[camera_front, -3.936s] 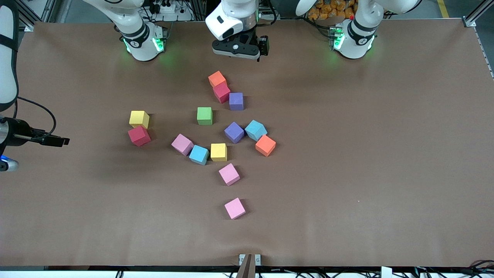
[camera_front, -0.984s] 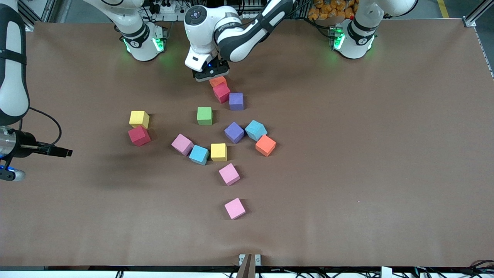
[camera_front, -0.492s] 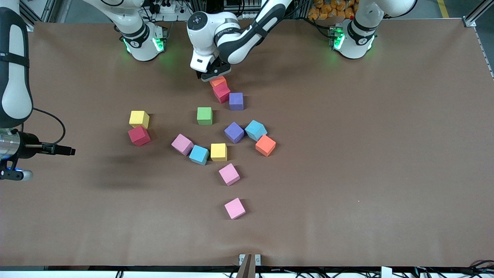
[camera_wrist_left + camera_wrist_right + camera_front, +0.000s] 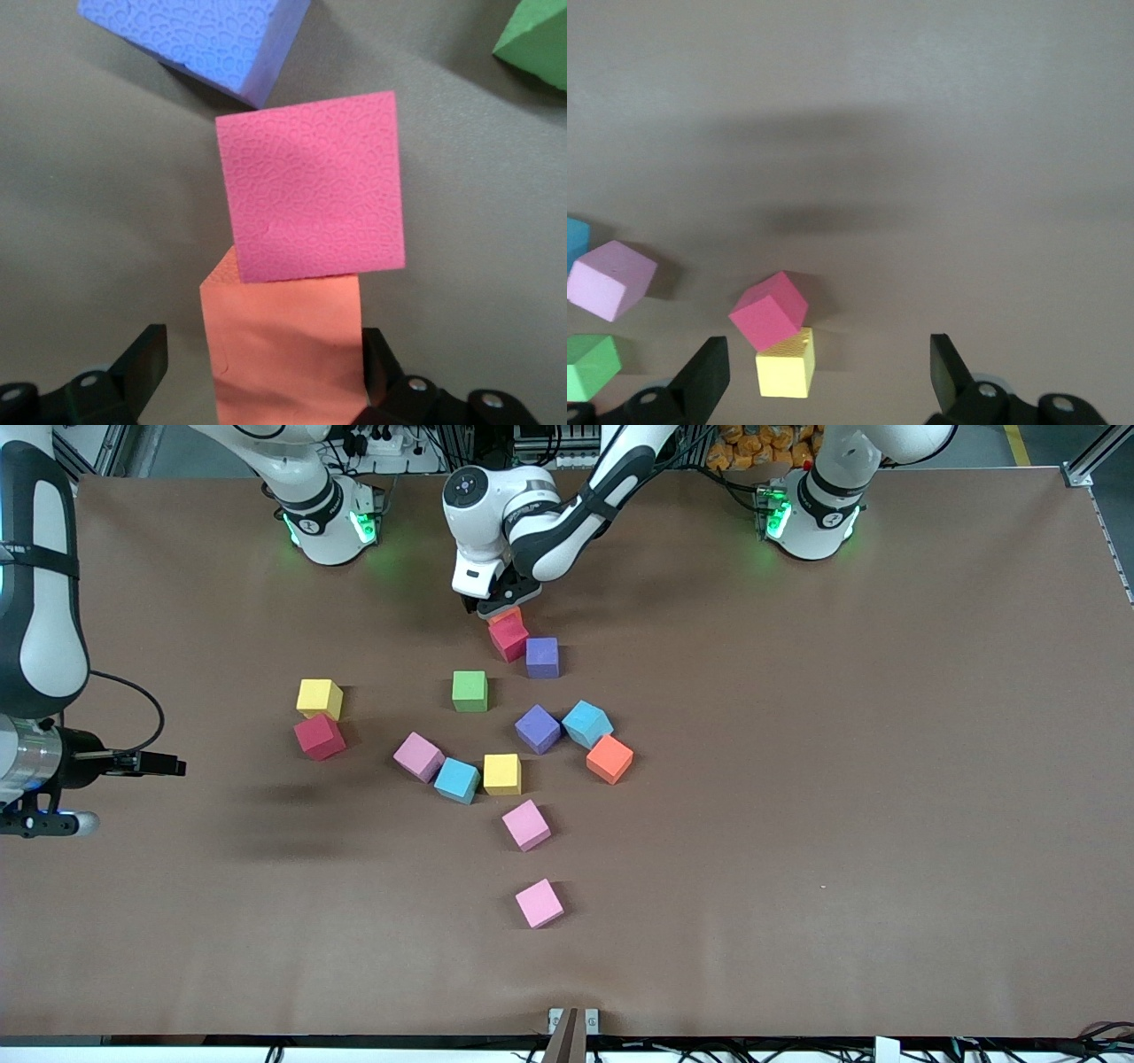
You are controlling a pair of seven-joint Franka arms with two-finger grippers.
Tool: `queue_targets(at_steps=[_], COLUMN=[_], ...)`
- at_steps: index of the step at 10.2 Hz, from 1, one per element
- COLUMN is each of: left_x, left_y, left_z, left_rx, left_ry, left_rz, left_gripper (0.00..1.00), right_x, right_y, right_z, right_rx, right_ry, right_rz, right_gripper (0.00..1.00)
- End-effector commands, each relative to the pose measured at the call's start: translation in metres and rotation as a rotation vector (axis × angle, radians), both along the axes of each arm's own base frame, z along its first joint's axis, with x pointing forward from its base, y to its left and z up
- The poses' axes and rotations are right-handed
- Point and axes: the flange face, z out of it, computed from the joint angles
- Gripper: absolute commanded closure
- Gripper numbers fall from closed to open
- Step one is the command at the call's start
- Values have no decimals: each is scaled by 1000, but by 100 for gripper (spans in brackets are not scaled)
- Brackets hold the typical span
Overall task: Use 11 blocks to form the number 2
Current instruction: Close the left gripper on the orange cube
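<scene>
Left hand [image 4: 266, 372] has dropped onto the orange block [image 4: 282, 350] — fingers on both sides, starting to pinch but not gripping yet. Red block [image 4: 312, 189] touches it just ahead. Right hand [image 4: 829, 372] is moving in over the table, wide open, so no number 2 yet.

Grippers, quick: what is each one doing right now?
Left gripper: open, fingers either side of the orange block, not yet gripping.
Right gripper: open, empty, moving in over the table.
</scene>
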Motion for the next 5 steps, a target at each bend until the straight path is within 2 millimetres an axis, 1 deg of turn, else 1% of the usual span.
queue_targets(at_steps=[1, 2, 3, 4, 5], left_x=[-3, -3, -1, -1, 0], left_y=[-1, -1, -1, -3, -5], left_z=[-6, -10, -9, -5, 1], left_rx=[0, 4, 2, -3, -7], left_ry=[-22, -20, -19, -17, -16], left_rz=[27, 29, 33, 73, 158], left_gripper=[25, 32, 49, 54, 55], right_x=[2, 4, 5, 6, 5], right_y=[7, 15, 19, 20, 21], right_z=[-8, -14, -20, -29, -33], right_rx=[56, 59, 58, 61, 63], right_ry=[8, 16, 25, 39, 52], right_rz=[7, 18, 24, 25, 27], right_gripper=[0, 0, 0, 0, 0])
